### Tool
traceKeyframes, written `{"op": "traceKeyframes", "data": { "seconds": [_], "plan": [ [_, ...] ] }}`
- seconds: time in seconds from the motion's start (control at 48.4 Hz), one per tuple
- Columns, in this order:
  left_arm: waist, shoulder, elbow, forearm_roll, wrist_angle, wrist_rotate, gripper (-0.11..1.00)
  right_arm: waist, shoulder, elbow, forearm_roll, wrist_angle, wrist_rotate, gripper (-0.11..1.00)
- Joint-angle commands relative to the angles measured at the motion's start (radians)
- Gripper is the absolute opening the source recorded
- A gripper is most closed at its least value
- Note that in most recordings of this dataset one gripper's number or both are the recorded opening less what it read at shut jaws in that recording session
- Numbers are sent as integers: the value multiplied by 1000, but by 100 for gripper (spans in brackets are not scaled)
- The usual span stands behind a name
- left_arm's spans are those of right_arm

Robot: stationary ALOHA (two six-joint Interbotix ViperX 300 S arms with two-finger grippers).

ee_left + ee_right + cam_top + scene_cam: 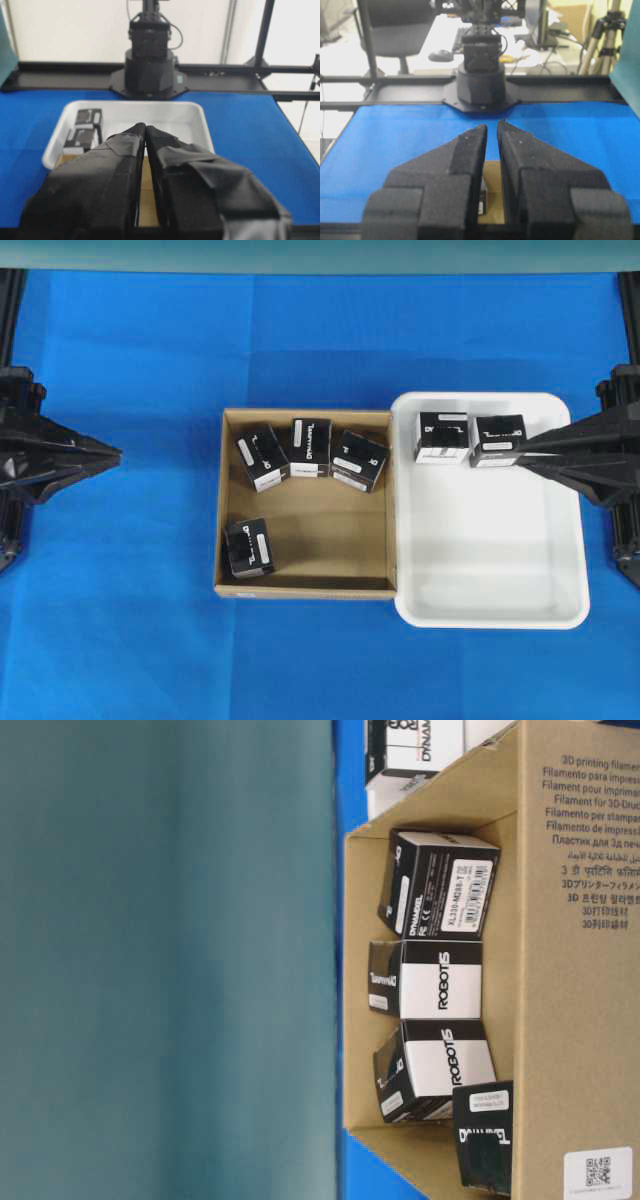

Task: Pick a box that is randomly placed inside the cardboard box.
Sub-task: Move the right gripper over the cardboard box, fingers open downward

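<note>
you have four black boxes in the cardboard box (305,570): three in a loose row along its far wall and one box (249,547) alone near the front-left corner, just beside the left wall. that lone one looks the easiest pick, since nothing crowds its other sides. two more black cartons already sit at the far-left corner of the white tray (490,570), which butts against the cardboard box's right wall. judge these as light, stiff printed cartons with a smooth, somewhat slick finish; they should hold their shape under a moderate squeeze, but crushing force would likely dent them. take the box across two opposite flat faces, coming from above, with the fingers clear of the brown wall. the left gripper (112,452) rests over the blue cloth, well left of the cardboard box, its fingers slightly apart and empty. the right gripper (528,452) pokes over the tray's far-right part, its fingers a narrow slit apart, holding nothing.
</note>
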Motion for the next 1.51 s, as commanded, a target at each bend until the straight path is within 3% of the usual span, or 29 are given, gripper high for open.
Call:
{"op": "traceKeyframes", "data": {
  "seconds": [0.0, 0.041, 0.083, 0.207, 0.434, 0.579, 0.662, 0.807, 0.91, 1.179, 1.344, 1.489],
  "plan": [
    [-3, 9, -21, 14, 21, -14, 14, -17, 15, -17, 12, 5, 15, 14],
    [-3, 11, -28, 15, 41, -15, 13, -25, 20, -35, 32, 32, 17, 13],
    [-3, 11, -34, 15, 64, -15, 5, -35, 28, -57, 54, 92, 18, 5],
    [-12, 11, -69, 15, 143, -15, -7, -86, 72, -183, 67, 370, 18, -3],
    [-43, 12, -107, 15, 284, -26, -7, -221, 242, -443, 43, 830, 3, -3],
    [-54, 12, -110, 15, 334, -69, -7, -276, 431, -620, 60, 1009, 20, -3],
    [-52, 9, -110, 15, 344, -97, -7, -276, 546, -706, 86, 1055, 57, -3],
    [-54, 0, -112, 15, 345, -121, -7, -267, 729, -862, 120, 1132, 193, -3],
    [-54, -9, -112, 15, 348, -120, -7, -258, 847, -980, 120, 1200, 339, -3],
    [-54, -29, -115, 15, 403, -117, -7, -245, 1077, -1181, 109, 1330, 609, -3],
    [-57, -40, -117, 15, 448, -110, -7, -230, 1160, -1247, 80, 1384, 807, -3],
    [-60, -51, -118, 15, 480, -109, -7, -218, 1197, -1236, 43, 1430, 902, -3]
  ]
}}
